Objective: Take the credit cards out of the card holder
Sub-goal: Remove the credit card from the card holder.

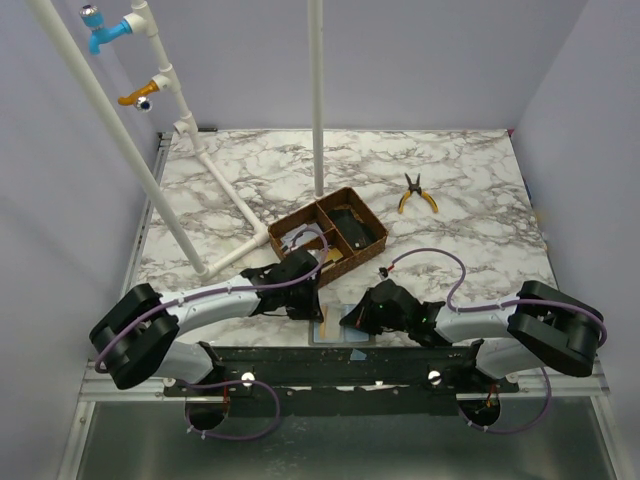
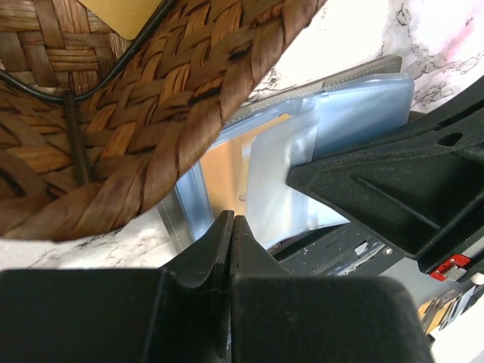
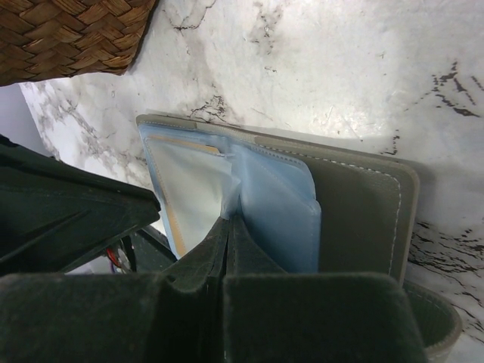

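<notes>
Both closed: right gripper (image 3: 228,224) pinches a sleeve of the card holder (image 3: 363,204), left gripper (image 2: 231,224) at its edge.

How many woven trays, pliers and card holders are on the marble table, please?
Woven tray: 1
Pliers: 1
Card holder: 1
Total: 3

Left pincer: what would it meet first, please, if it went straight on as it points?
Probably a clear sleeve of the card holder, just ahead of the left pincer; depth is unclear.
</notes>
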Controlling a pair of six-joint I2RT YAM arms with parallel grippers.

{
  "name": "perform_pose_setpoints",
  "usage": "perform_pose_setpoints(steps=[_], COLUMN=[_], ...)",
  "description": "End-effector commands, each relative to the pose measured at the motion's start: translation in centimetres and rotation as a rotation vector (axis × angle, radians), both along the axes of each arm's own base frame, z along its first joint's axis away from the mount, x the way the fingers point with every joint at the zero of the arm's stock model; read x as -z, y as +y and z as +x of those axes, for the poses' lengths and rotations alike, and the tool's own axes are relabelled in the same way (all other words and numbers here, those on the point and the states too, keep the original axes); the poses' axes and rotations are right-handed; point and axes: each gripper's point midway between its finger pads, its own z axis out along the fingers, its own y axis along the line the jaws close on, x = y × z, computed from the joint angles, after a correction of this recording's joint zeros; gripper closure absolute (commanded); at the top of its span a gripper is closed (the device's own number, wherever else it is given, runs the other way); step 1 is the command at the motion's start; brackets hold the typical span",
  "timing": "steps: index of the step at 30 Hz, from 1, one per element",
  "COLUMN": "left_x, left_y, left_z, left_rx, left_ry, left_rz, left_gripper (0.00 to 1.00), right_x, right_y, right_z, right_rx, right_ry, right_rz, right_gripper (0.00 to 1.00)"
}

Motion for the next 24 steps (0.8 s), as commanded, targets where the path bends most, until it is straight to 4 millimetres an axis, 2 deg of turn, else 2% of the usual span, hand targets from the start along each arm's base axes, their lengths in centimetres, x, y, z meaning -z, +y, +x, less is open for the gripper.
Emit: perform_pose_setpoints(steps=[1, 9, 19, 24], left_x=[0.5, 1.5, 0.7, 1.0], left_y=[-0.5, -0.7, -2.7, -1.8], left_z=[0.5, 0.3, -0.3, -0.1], left_rx=[0.007, 0.025, 0.085, 0.057], left_ry=[-0.036, -0.022, -0.026, -0.038], left_rz=[-0.009, 0.01, -0.026, 0.016], left_gripper=[1.0, 1.0, 1.0, 1.0], right_x=[3.9, 4.0, 3.8, 3.9], right_y=[-3.1, -3.2, -2.7, -2.6], right_z=[-2.3, -2.2, -1.9, -1.9], right_rx=[-0.026, -0.026, -0.04, -0.044], right_ry=[0.094, 0.095, 0.081, 0.082], right_rz=[-0.141, -0.147, -0.151, -0.158], right_gripper=[0.99, 0.99, 0.99, 0.99])
